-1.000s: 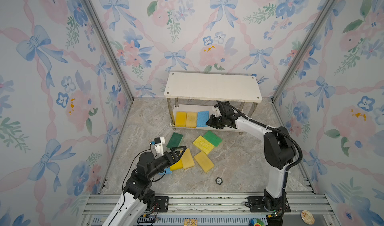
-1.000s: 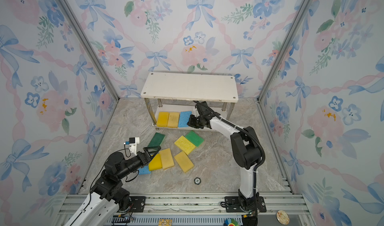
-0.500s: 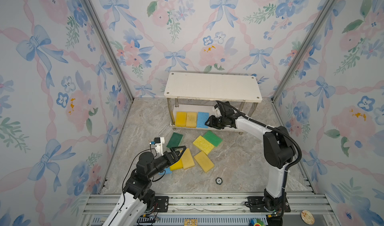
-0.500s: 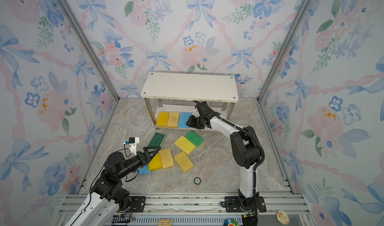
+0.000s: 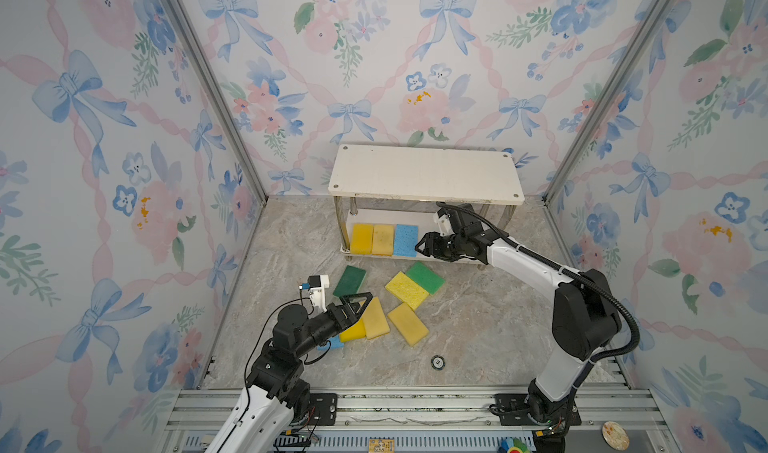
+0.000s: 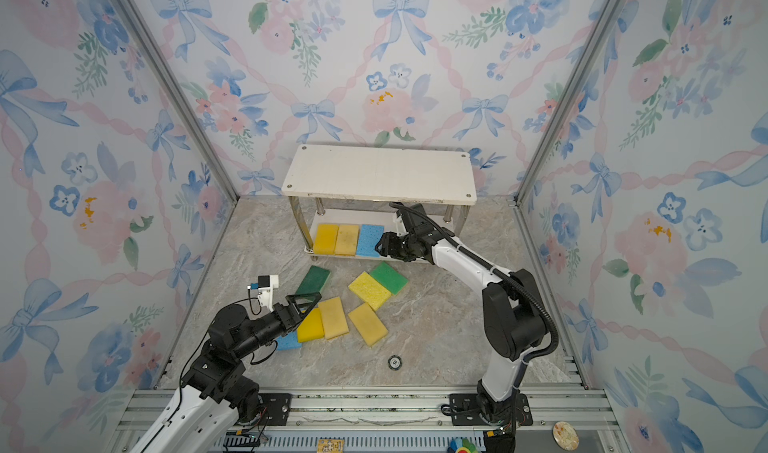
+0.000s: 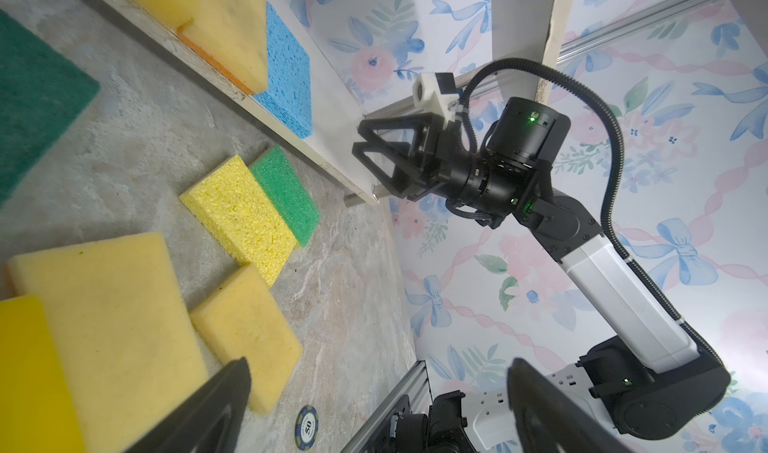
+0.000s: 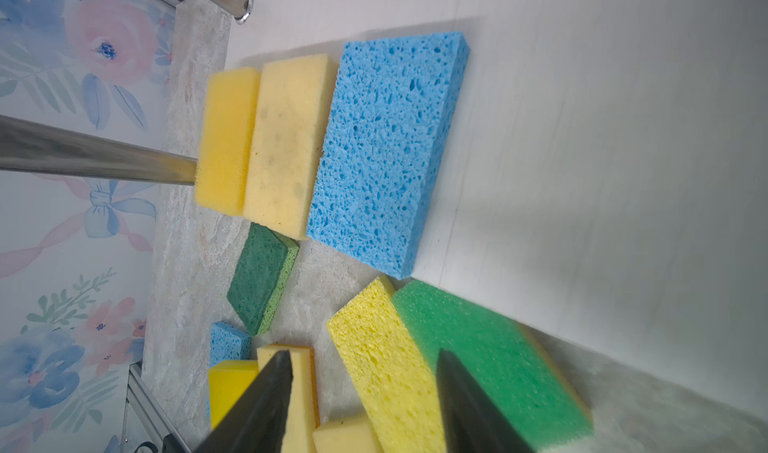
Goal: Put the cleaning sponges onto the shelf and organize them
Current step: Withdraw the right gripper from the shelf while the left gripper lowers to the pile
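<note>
The shelf [image 5: 424,172] stands at the back, and its lower board [image 8: 582,139] carries three sponges side by side: yellow [image 5: 361,239], tan [image 5: 383,239] and blue [image 5: 406,240]. My right gripper [image 5: 422,245] is open and empty at the lower board's front edge, just right of the blue sponge [image 8: 386,151]. Several sponges lie on the floor: dark green [image 5: 350,280], a yellow [image 5: 406,289] and green [image 5: 424,277] pair, tan [image 5: 376,318], yellow [image 5: 407,324] and bright yellow [image 5: 352,331]. My left gripper [image 5: 357,301] hangs open over the near ones, holding nothing.
A small round chip [image 5: 437,362] lies on the floor near the front rail. A blue sponge [image 5: 334,343] pokes out from under my left arm. Chrome legs [image 8: 95,155] frame the shelf's lower tier. Flowered walls close in both sides.
My right gripper's jaws have spread apart beside the blue sponge on the lower board. The left arm has not moved.
</note>
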`<state>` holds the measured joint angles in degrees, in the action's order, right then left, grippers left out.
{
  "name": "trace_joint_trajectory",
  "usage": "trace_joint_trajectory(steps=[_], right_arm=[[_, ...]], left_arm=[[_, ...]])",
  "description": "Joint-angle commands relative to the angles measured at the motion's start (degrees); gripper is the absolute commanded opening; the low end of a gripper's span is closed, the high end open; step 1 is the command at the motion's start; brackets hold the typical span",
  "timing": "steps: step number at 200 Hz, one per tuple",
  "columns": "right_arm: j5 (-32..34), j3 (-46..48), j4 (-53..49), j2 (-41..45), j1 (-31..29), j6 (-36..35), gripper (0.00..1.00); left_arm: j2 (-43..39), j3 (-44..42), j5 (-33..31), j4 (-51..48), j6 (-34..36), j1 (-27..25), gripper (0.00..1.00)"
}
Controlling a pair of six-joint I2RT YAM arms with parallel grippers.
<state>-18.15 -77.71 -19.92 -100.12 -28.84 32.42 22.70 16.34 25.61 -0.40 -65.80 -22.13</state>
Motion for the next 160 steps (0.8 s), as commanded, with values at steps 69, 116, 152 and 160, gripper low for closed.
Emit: trace_joint_trajectory(steps=[69, 116, 152, 160], right_arm=[[2.1, 6.9, -4.5, 13.4, -6.6, -0.6, 0.67], [3.6, 15.1, -6.4, 20.5, -9.6, 0.7, 0.70], [5.5, 22.0, -8.2, 27.5, -9.9, 1.8, 0.72], [6.1, 23.5, -8.7, 29.1, -9.9, 2.0, 0.72]], left_arm=[[0.3, -1.0, 4.7, 0.0, 0.7, -0.5, 0.98], [4.6, -2.2, -5.1, 0.1, 1.4, -11.8, 0.98], [15.2, -1.1, -13.0, 0.3, 1.6, -21.4, 0.92], [17.0, -0.9, -14.8, 0.5, 1.2, -23.3, 0.90]])
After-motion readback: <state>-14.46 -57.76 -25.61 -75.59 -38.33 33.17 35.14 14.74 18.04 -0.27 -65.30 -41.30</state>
